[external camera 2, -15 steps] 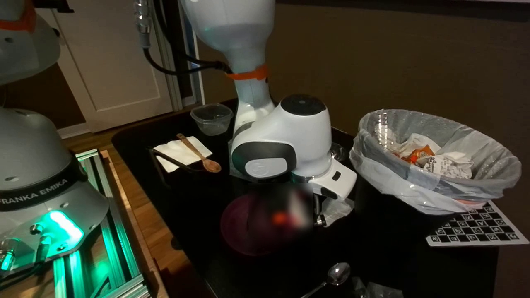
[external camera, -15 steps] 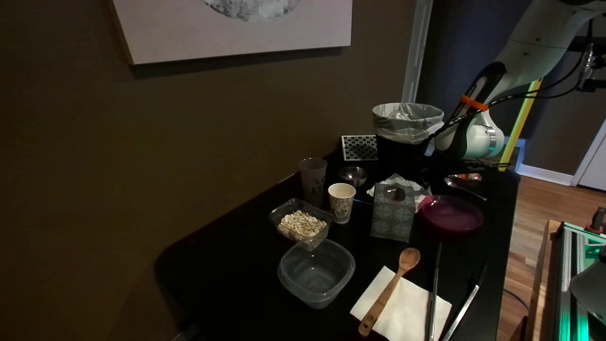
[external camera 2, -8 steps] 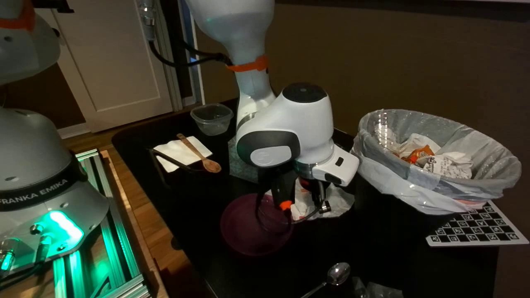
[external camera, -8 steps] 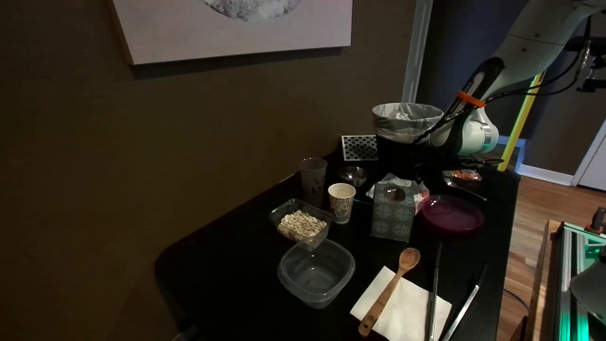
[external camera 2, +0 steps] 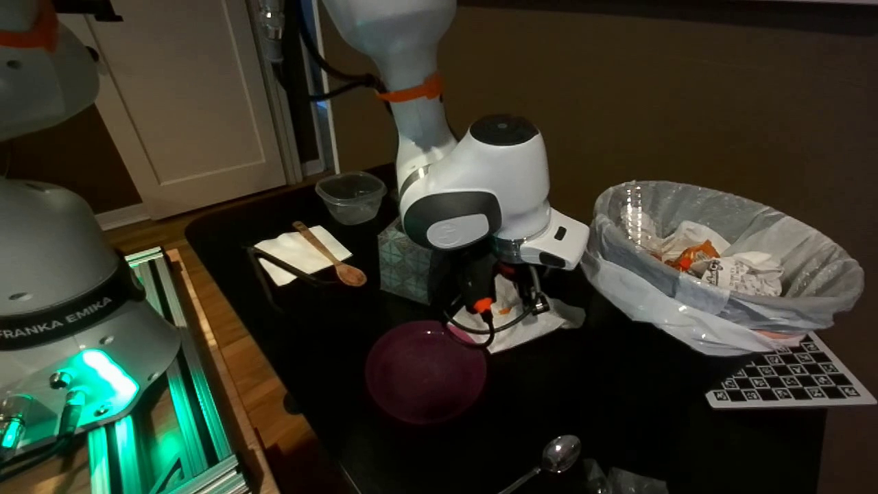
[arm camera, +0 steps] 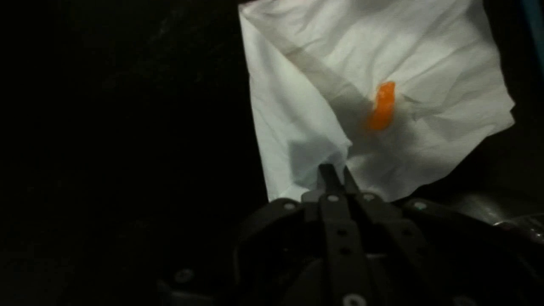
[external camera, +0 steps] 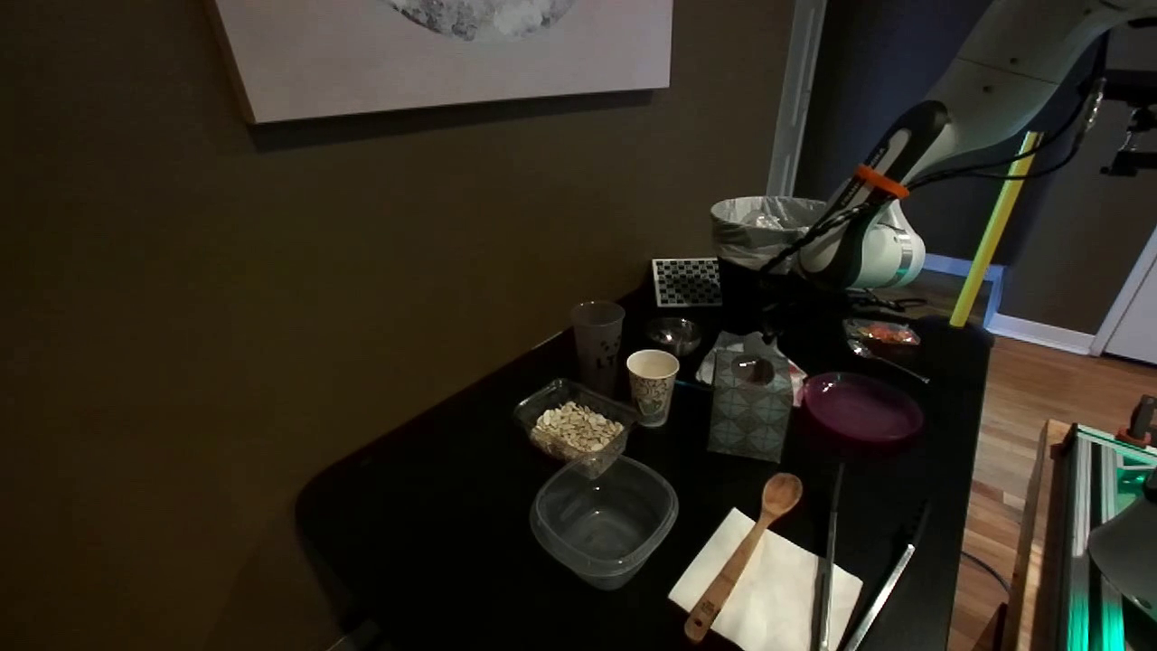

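Note:
In the wrist view my gripper (arm camera: 337, 168) is shut on a fold of a crumpled white napkin (arm camera: 446, 63), pinched where one flap is doubled over. A small orange scrap (arm camera: 383, 106) lies on the napkin just ahead of the fingertips. Both exterior views show the napkin (external camera 2: 511, 336) on the dark table, partly hidden by the arm in one place and by the patterned tissue box (external camera: 750, 411) in another. Beside the napkin sits a purple plate (external camera 2: 425, 377). The fingertips are hidden or too dark to make out from outside.
A lined trash bin (external camera 2: 727, 322) stands close to the arm, with a checkered board (external camera 2: 796, 377) by it. A metal spoon (external camera 2: 561, 453), paper cup (external camera: 653, 389), oat tray (external camera: 578, 427), clear container (external camera: 604, 524), wooden spoon (external camera: 780, 495) and tongs (external camera: 881, 597) are on the table.
The arm has shifted away from the purple plate's side, uncovering more of the plate and tissue box. The napkin has slid along with the gripper, which has stayed shut.

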